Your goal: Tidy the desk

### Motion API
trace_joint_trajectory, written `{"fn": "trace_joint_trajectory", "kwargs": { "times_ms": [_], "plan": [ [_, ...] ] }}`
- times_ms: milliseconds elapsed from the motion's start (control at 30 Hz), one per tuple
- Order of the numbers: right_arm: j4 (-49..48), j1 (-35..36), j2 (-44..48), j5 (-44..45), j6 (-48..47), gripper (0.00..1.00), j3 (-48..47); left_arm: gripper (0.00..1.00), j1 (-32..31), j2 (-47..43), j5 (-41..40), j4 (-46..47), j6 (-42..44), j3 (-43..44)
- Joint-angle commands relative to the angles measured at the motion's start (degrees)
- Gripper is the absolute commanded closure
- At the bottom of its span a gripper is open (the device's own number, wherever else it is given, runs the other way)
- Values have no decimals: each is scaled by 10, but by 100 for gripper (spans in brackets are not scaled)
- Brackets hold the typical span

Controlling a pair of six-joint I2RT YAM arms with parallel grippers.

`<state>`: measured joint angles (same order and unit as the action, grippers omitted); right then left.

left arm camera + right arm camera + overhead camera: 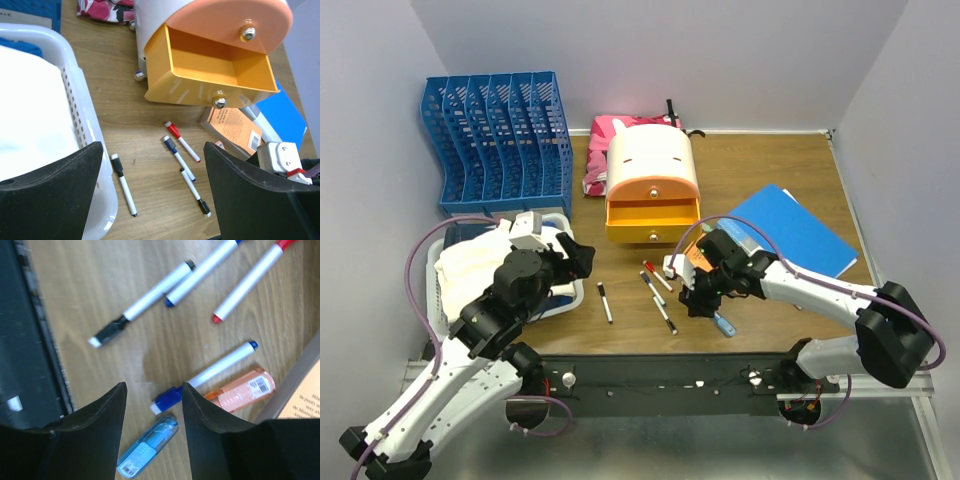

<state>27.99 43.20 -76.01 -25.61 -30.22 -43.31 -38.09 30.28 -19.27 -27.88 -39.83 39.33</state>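
On the desk [790,160], several markers lie loose: a black-capped one [605,302], a red one [657,275], a blue one [652,287] and another black one [665,318]. My left gripper [575,255] hangs open beside the white tray [570,292], well above the markers, with nothing between its fingers [50,190]. My right gripper [705,300] is open low over the desk. In the right wrist view a blue-capped marker [210,372] and a clear blue case [147,445] lie between and below its fingers [95,425], untouched. A clear orange case [242,390] lies next to them.
An orange drawer box [652,185] stands mid-desk with its drawer [220,70] pulled out. A blue file rack [500,140] is at the back left, a pink cloth [605,150] behind the box. A blue folder [800,230] and orange book [232,131] lie right. The black rail [30,340] runs along the front.
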Motion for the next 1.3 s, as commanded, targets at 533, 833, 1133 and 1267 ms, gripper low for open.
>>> {"fn": "trace_joint_trajectory", "kwargs": {
  "times_ms": [533,833,1133,1267],
  "plan": [
    [-166,21,-53,155,75,47,82,9,4,5,-32,-8,2,-18],
    [-152,50,-87,152,74,88,62,9,3,0,-32,-8,2,-17],
    [-84,53,-72,120,88,99,-19,1,3,5,-6,18,-47,-41],
    [4,54,-50,44,9,99,-85,1,3,43,11,27,-63,-42]
  ]
}}
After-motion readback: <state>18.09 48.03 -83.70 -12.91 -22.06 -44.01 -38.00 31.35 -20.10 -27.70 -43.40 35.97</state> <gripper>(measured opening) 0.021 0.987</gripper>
